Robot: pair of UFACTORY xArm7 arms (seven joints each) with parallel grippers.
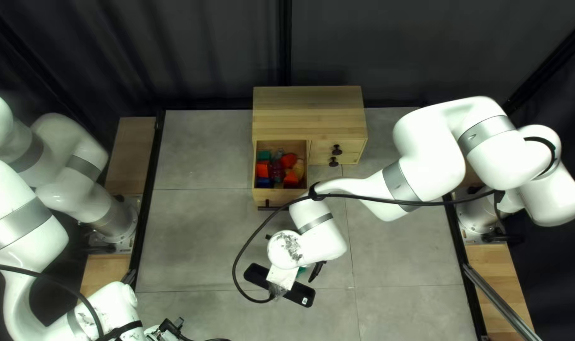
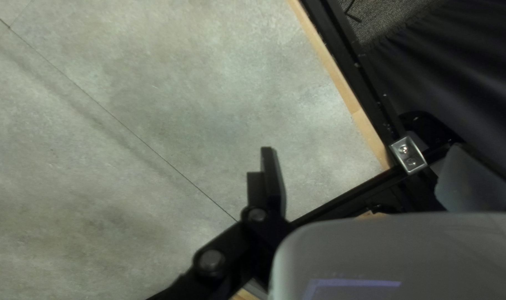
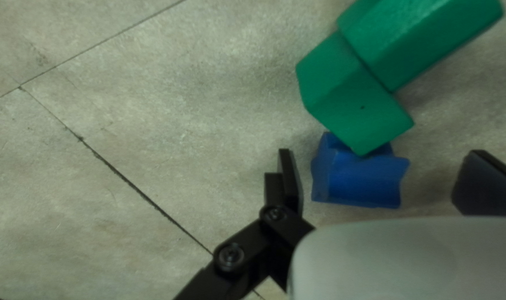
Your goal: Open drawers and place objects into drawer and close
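Right gripper (image 1: 316,271) released, blue block (image 3: 358,180) between its parted fingers, green blocks (image 3: 353,97) just ahead, left gripper (image 1: 171,327) over desk (image 1: 199,240) (fingers apart too), cabinet (image 1: 306,107) drawer (image 1: 268,195) pulled out, coloured blocks (image 1: 263,169) inside.

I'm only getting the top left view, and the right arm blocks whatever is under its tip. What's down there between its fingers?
Observer: A blue block.
Operator: Oh! Is it being squeezed?
Observer: No, the fingers are open, with a gap on either side of it.
Operator: And what's just ahead of it?
Observer: A green block, one corner hiding a bit of the blue one in the right wrist view.
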